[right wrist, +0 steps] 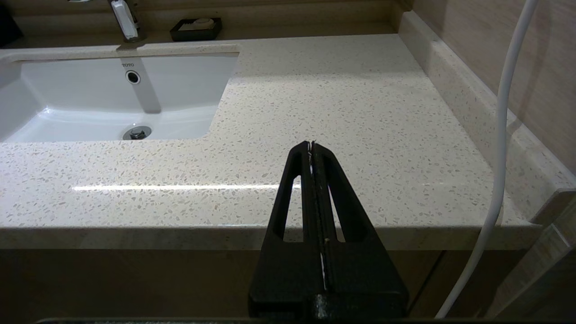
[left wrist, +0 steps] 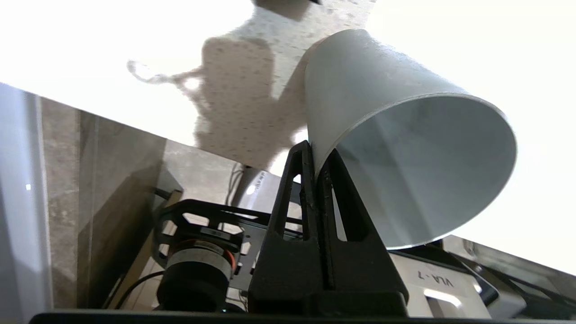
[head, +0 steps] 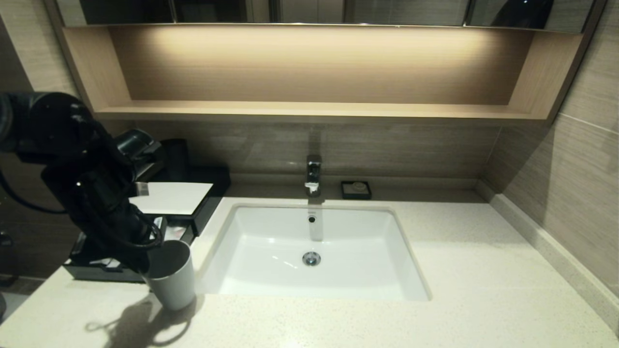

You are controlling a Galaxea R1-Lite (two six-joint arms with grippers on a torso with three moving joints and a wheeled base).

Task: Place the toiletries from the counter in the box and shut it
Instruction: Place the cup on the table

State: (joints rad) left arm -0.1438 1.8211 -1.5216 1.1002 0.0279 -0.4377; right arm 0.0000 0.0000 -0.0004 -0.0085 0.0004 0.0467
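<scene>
The sink basin [head: 271, 251] is sunk into the worktop [head: 483, 270]. Left of the sink stands the cup [head: 171, 275], with the box [head: 193, 212] just behind it. Behind the sink rises the faucet [head: 313, 175], and the soap dish [head: 356, 189] sits right of that faucet.

— How many cups are there?
— One grey cup [head: 170, 273], pinched at its rim by the left gripper [left wrist: 315, 155].
— Boxes?
— One black box [head: 191, 203], just behind that gripper.
— Anything more?
— One sink basin [head: 271, 241], one tap [head: 313, 175], one soap dish [head: 356, 189], all well off to the gripper's right.
</scene>
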